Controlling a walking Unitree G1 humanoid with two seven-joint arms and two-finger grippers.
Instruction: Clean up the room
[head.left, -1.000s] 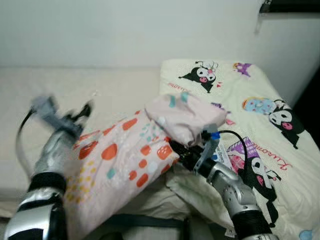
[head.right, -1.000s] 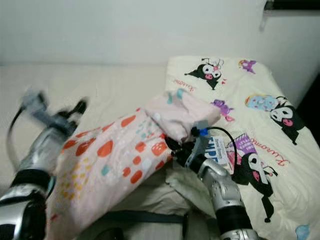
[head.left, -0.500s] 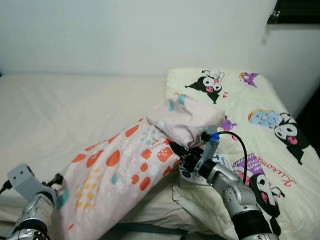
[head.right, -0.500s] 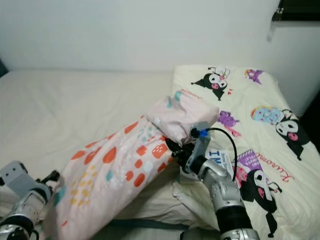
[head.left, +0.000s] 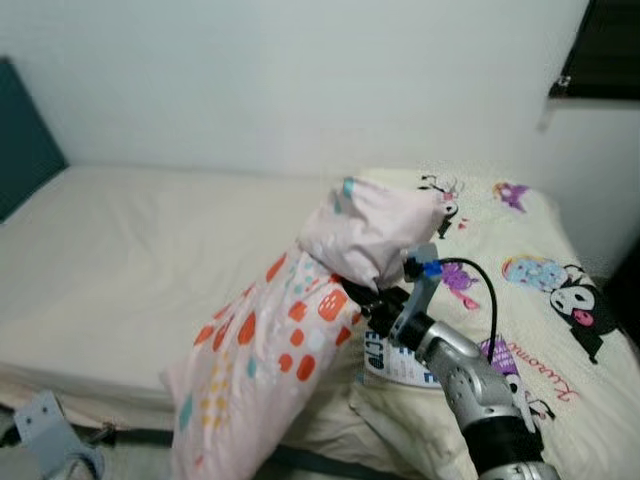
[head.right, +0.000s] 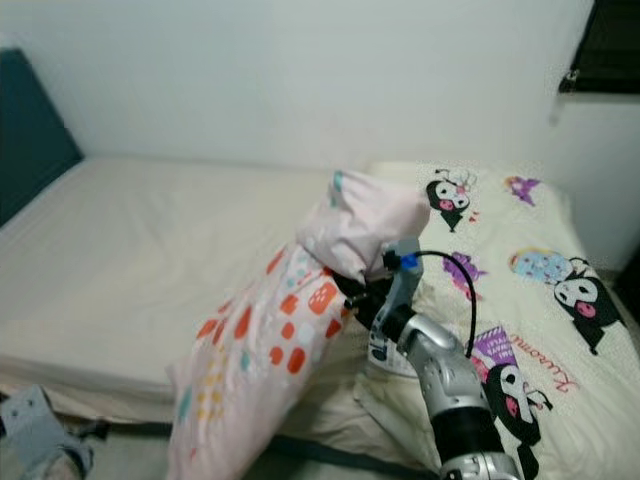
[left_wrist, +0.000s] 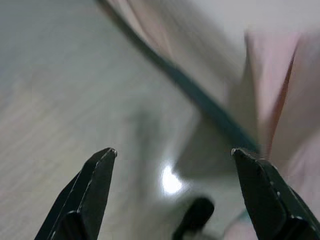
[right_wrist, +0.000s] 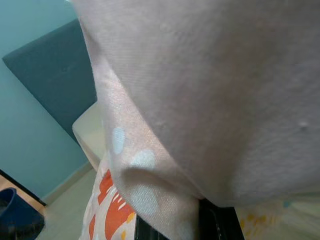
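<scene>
I see the right pincer (head.left: 362, 300) raised over the near edge of the bed (head.left: 120, 250), clenched on a pink pillow (head.left: 290, 330) with orange and teal spots. The grip sits at a fold in the pillow. Above it, the upper end bunches into a pale pink mass level with the wrist. Below it, the longer part hangs down past the mattress edge toward the floor (left_wrist: 60, 85). In the right wrist view the pillow fabric (right_wrist: 210, 100) presses right up against the camera, and a dark blue headboard (right_wrist: 55, 85) stands behind it.

I note a cream blanket (head.left: 520, 250) printed with black-and-white cartoon characters spread across the right part of the bed, its near corner hanging off the mattress beneath my right arm. A card with blue lettering (head.left: 385, 352) lies on that blanket, just below the right pincer. The left part of the bed is a plain cream sheet, and the headboard shows at its far left end against the white wall (head.left: 300, 80).

The left pincer (left_wrist: 172, 155) hangs low beside the bed frame, released, its two black fingers well apart over the pale wooden floor. Its grey wrist housing (head.left: 45, 430) shows at the lower left of the head views.
</scene>
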